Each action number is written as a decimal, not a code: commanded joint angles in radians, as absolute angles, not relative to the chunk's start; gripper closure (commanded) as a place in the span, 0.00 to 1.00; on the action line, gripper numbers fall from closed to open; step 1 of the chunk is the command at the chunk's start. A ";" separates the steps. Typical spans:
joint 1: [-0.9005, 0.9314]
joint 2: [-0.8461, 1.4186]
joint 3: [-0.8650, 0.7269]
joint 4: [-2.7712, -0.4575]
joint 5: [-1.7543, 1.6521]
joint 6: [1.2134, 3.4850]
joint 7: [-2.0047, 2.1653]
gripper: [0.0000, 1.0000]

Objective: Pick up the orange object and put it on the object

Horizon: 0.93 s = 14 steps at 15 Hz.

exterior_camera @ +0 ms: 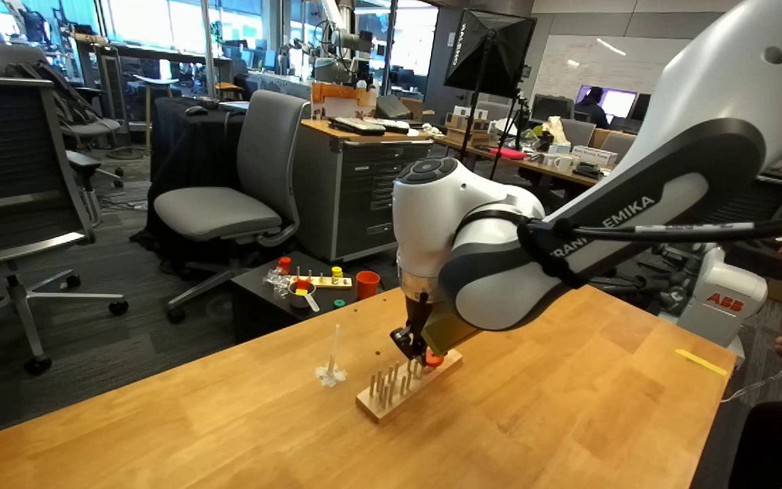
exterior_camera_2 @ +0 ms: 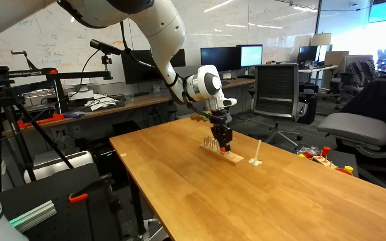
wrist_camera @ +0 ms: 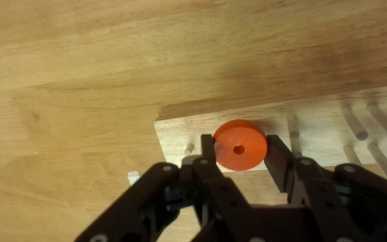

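The wooden surface (exterior_camera_2: pixel 246 201) carries, beneath the black claw (wrist_camera: pixel 240 143), a pegged board (wrist_camera: pixel 321 131) and, standing just apart from it, a slender pale rod (exterior_camera_2: pixel 258 150). The claw is closed upon an orange disc (wrist_camera: pixel 242 158), gripping it from opposite sides. The disc is over the board toward one end; contact with the board cannot be determined.

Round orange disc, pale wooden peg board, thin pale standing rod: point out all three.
Round orange disc (wrist_camera: pixel 240 138): wrist view, top face, just above the hole.
Pale wooden peg board (wrist_camera: pixel 321 134): wrist view, bare patch of top face.
Thin pale standing rod (exterior_camera_2: pixel 257 150): an exterior view, mid-shaft.
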<state>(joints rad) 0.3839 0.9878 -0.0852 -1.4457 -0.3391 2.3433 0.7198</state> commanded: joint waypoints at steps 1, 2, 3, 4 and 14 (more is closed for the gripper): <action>0.402 1.018 -0.099 -1.398 -0.306 2.340 0.728 0.83; 0.401 1.018 -0.097 -1.398 -0.299 2.338 0.728 0.83; 0.401 1.017 -0.097 -1.398 -0.294 2.337 0.729 0.83; 0.400 1.014 -0.097 -1.402 -0.290 2.335 0.730 0.83; 0.398 0.993 -0.102 -1.423 -0.268 2.329 0.751 0.83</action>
